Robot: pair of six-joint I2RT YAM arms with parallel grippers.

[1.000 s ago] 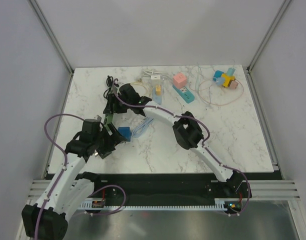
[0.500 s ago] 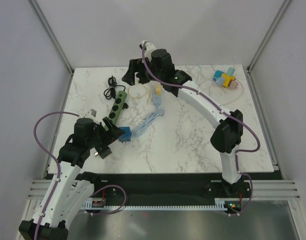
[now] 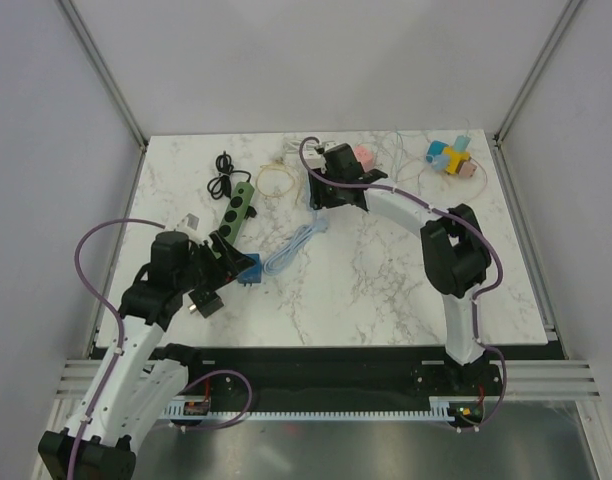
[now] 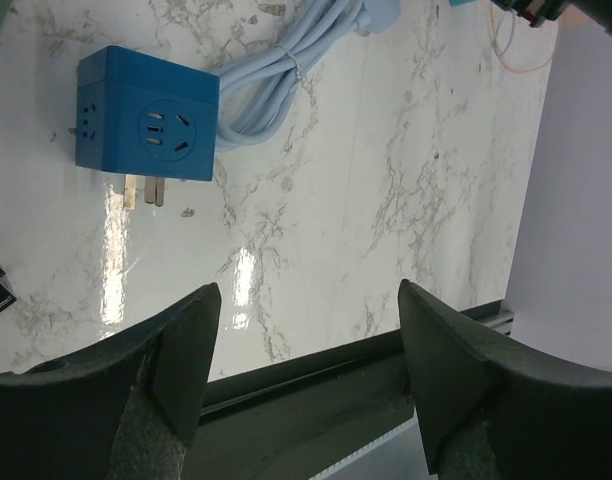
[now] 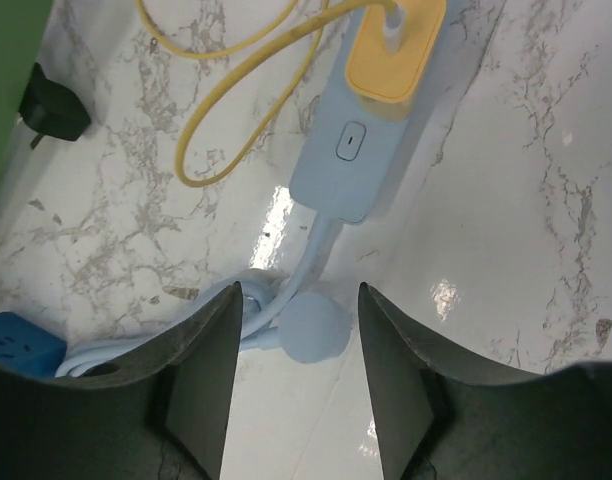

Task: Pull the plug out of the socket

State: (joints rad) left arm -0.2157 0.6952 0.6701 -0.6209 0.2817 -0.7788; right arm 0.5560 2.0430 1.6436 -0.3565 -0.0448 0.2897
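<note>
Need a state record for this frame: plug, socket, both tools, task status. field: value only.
plug: yellow plug, seated in the strip's far end
socket: light blue power strip, lying flat
right tool: open, holding nothing, over the strip's cable end
left tool: open, holding nothing, near the blue cube adapter
task status: plug not yet pulled

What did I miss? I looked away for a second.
The right hand swung away from the green strip, reached far back, then settled over the light-blue strip with its yellow plug; open, holding nothing. The left hand, open, and blue cube socket hardly moved.
</note>
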